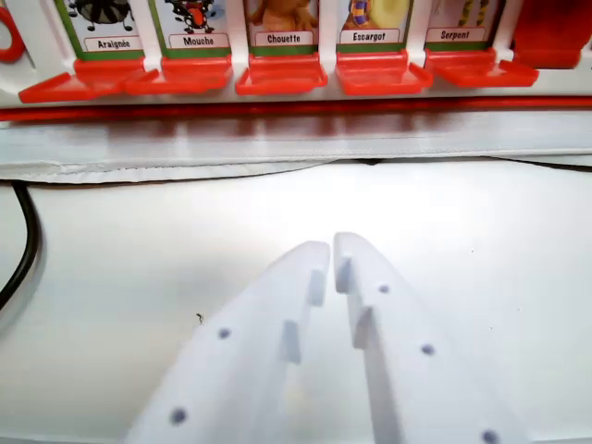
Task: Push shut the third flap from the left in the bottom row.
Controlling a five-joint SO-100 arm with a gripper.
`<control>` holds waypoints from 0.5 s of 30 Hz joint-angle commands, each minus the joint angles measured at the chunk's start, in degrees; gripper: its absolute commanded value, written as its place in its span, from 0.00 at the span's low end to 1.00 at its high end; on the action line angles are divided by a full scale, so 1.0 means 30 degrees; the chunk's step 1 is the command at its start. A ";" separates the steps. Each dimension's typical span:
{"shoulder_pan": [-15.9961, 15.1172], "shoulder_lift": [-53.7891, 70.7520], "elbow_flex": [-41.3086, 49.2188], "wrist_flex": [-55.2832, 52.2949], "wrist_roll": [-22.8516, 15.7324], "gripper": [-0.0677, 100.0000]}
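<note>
Pincer (331, 248): two white jaws are reaching up from the bottom edge, tips nearly meeting with only a thin slit between them; it is clenched and gripping nothing.
Surface (481, 277): a plain white top is lying under the pincer and spreading across the middle of the view.
Cable (23, 250): a black cord is curving down the wrist view's left edge, well apart from the pincer.
White sheet (277, 148): a pale layer is lying beyond the bare top, its folded edge running across the view just in front of the board.
Game board (296, 109): a white and red toy is standing at the far side, its red base strip running the full width.
Flaps: a row of red flaps is lying tipped forward beneath picture cards labelled Araignée, Mouche, Chouette, Escargot and Serpent.
Chouette flap (281, 74): third among the visible flaps, it is lying open, straight ahead of the pincer tips and well apart from them.
</note>
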 commanded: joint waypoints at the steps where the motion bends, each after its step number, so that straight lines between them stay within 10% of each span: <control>1: 0.0205 -0.1787 -0.0645 -0.2900 0.0000 0.00; 15: -0.0059 -0.8203 -0.4014 -0.5947 0.0293 0.00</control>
